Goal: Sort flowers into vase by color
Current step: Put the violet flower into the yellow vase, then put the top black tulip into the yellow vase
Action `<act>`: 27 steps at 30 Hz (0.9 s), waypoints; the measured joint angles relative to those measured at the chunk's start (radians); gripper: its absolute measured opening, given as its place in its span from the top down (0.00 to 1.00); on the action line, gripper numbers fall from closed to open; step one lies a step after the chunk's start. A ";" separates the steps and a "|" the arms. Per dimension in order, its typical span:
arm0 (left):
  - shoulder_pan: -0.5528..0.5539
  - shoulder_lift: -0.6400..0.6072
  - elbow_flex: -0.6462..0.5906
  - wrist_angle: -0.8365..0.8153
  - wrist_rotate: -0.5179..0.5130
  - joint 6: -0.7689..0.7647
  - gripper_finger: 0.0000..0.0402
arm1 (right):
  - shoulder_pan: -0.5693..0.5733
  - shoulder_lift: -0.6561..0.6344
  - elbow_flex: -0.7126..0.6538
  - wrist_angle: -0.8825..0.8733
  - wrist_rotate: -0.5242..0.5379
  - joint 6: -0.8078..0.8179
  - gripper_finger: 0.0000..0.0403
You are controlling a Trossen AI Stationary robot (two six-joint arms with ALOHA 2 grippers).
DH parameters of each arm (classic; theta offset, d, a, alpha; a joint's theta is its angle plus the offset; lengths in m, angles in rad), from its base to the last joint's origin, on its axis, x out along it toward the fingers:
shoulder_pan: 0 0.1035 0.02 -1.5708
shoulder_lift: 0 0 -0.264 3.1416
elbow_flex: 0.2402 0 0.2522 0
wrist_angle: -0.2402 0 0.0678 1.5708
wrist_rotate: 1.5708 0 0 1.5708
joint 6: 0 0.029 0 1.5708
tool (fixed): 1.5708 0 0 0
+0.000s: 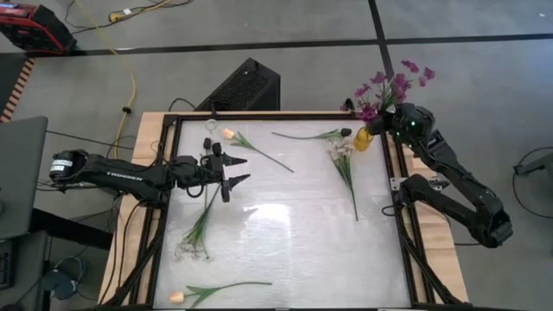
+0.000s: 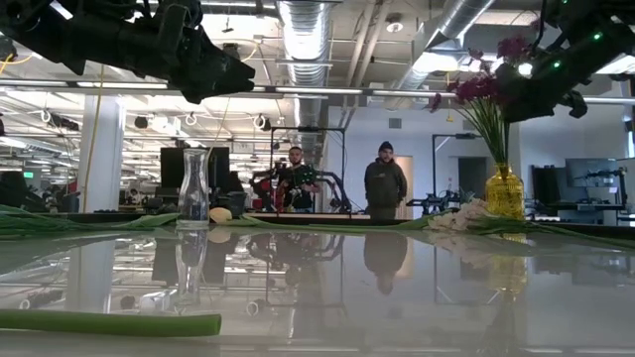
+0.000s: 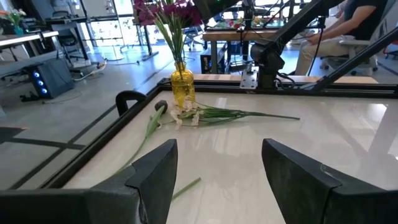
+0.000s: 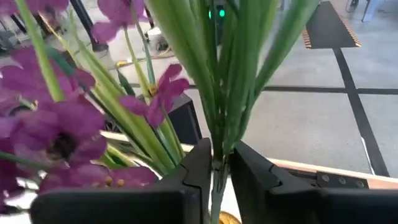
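My right gripper [image 4: 219,163] is pinching thin green stems [image 4: 233,74] of the purple flowers [image 1: 390,86], standing in the yellow vase [image 1: 364,138]. They look light and whippy, so I'm holding low on the stems. My left gripper [image 1: 239,170] is hovering spread over the table [image 1: 285,233].

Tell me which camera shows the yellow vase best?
The left wrist view: the yellow vase stands whole and unobstructed, purple flowers in it. The low view shows it small and distant, the high view only from above, and the right wrist view barely any.
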 joint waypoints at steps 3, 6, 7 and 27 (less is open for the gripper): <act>0.000 0.000 0.000 0.000 0.000 0.000 0.44 | 0.001 0.000 0.030 -0.084 0.000 -0.043 0.72; 0.000 0.000 0.000 -0.001 0.000 0.000 0.44 | 0.001 0.000 0.072 -0.191 -0.001 -0.064 0.67; 0.000 0.000 0.000 0.000 0.000 0.001 0.44 | 0.001 0.000 0.085 -0.225 -0.003 -0.072 0.65; 0.000 0.000 0.000 -0.016 0.000 0.017 0.44 | 0.002 0.035 0.407 -0.677 -0.176 -0.102 0.54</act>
